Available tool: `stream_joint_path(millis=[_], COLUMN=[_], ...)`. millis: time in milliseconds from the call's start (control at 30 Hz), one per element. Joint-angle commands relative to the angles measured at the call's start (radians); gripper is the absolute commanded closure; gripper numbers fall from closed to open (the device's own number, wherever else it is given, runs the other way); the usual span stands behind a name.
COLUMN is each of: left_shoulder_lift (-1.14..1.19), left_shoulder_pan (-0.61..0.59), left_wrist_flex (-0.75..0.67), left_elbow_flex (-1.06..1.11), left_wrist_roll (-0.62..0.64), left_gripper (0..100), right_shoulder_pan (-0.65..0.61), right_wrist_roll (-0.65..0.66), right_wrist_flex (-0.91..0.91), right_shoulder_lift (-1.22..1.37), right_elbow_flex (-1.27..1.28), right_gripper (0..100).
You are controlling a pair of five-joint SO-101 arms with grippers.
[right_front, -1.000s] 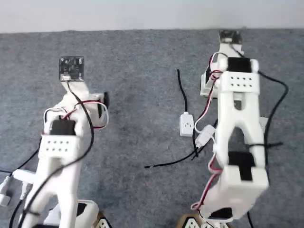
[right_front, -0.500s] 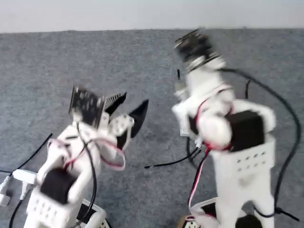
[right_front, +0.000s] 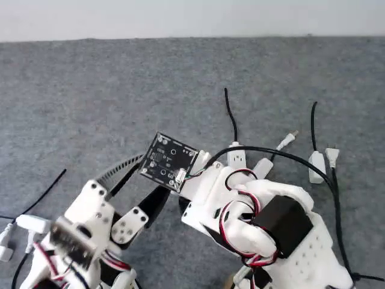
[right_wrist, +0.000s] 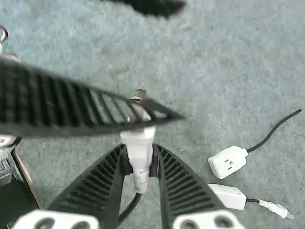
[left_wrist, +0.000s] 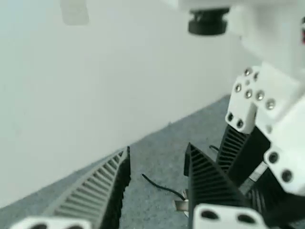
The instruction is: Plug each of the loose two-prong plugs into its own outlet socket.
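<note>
Both arms are raised and bent in toward each other at the near edge of the table now, while a second ago they were standing stretched out over the grey mat point(right_front: 90, 96). The right arm point(right_front: 289, 235) is leaning across toward the left arm point(right_front: 84, 223), and their front ends are meeting near the middle.

We are seeing the left gripper point(left_wrist: 157, 160) with its jaws partly open and nothing between them, facing the white wall point(left_wrist: 95, 71). The right gripper point(right_wrist: 139, 157) is pinching a white plug point(right_wrist: 138, 143) between its jaws. The metal tip of the plug is pointing away from the wrist, and a black cord point(right_wrist: 126, 210) is coming out behind. One finger point(right_wrist: 71, 109) of the left gripper is crossing just in front of this plug.

Beyond the right arm, a socket point(right_front: 236, 156) is lying on the mat near the middle, and a white block point(right_front: 316, 167) with its own cord is lying further right. A loose plug point(right_front: 287, 139) is resting between them. A second loose plug point(right_front: 331, 155) is lying just beside the white block.
</note>
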Motion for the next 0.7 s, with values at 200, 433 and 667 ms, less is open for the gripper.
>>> stream_joint_path(millis=[200,433,667], left_shoulder_lift=[-0.025,-0.011,-0.009], left_shoulder_pan=[0.008,0.008,0.009], left_wrist_flex=[-0.002,-0.012,-0.109], left_elbow_flex=[0.036,0.056,0.177], left_wrist_roll=[-0.009,-0.011,-0.009], left_gripper=[81,81,81], right_shoulder_pan=[-0.015,-0.013,-0.013], right_wrist_roll=[0.015,0.014,0.014], right_wrist_flex=[0.038,0.038,0.038], right_shoulder_lift=[-0.076,-0.139,-0.182], right_elbow_flex=[0.012,0.012,0.014], right_gripper=[99.1,99.1,99.1])
